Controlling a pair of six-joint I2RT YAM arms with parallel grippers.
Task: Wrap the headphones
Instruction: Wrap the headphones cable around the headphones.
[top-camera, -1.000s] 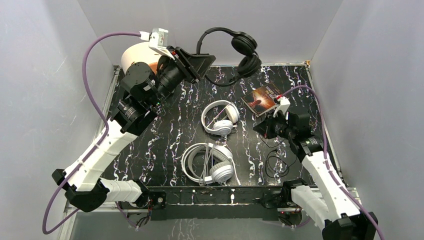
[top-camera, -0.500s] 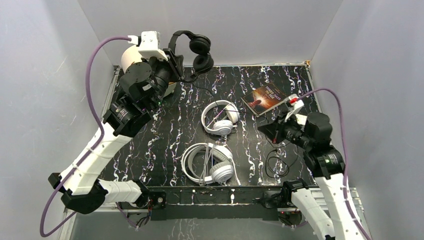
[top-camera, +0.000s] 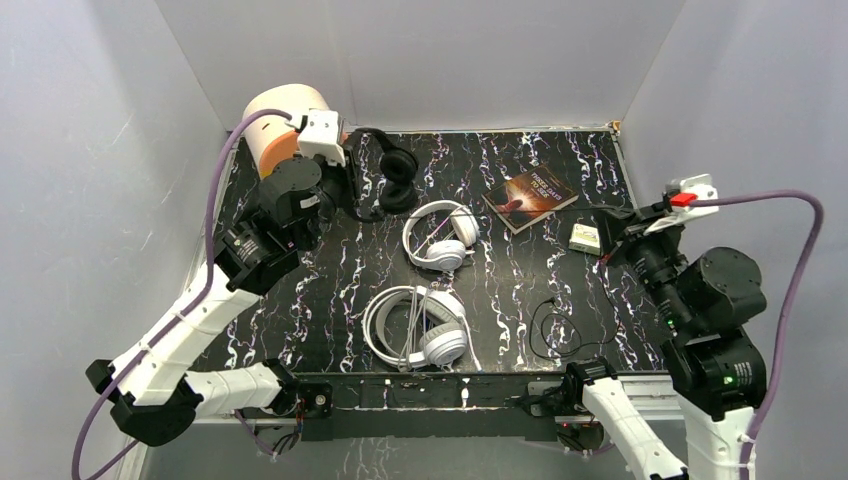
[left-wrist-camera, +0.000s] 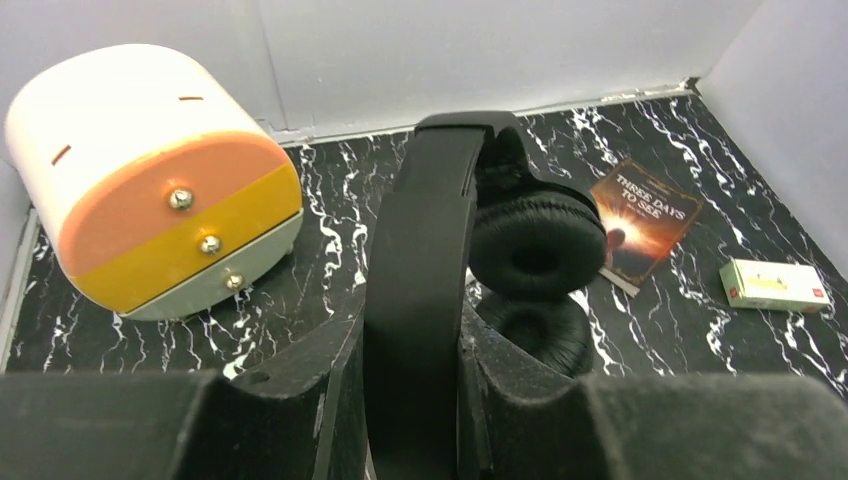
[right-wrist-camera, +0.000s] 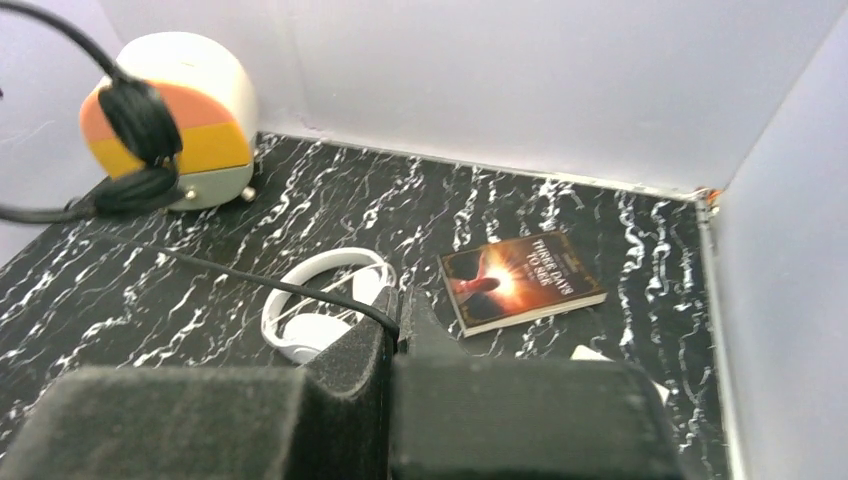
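The small black headphones (top-camera: 392, 178) hang at the back left. My left gripper (top-camera: 352, 182) is shut on their headband (left-wrist-camera: 420, 260), and the ear cups (left-wrist-camera: 535, 245) sit just past the fingers. Their thin black cord (right-wrist-camera: 270, 283) stretches across the table to my right gripper (right-wrist-camera: 400, 308), which is shut on it at the right side (top-camera: 613, 226). More slack cord (top-camera: 556, 330) lies looped at the front right. The slimmer white headphones (top-camera: 441, 236) lie mid-table. The big white headphones (top-camera: 418, 326) lie nearer the front.
A white, orange and yellow drawer box (top-camera: 282, 122) stands in the back left corner, right beside the left gripper. A book (top-camera: 529, 197) lies at the back right. A small white carton (top-camera: 584, 237) lies close to the right gripper. Grey walls enclose the table.
The left arm has carried the black headphones from high at the back centre leftward and down beside the drawer box. The right arm has drawn back to the right with the cord.
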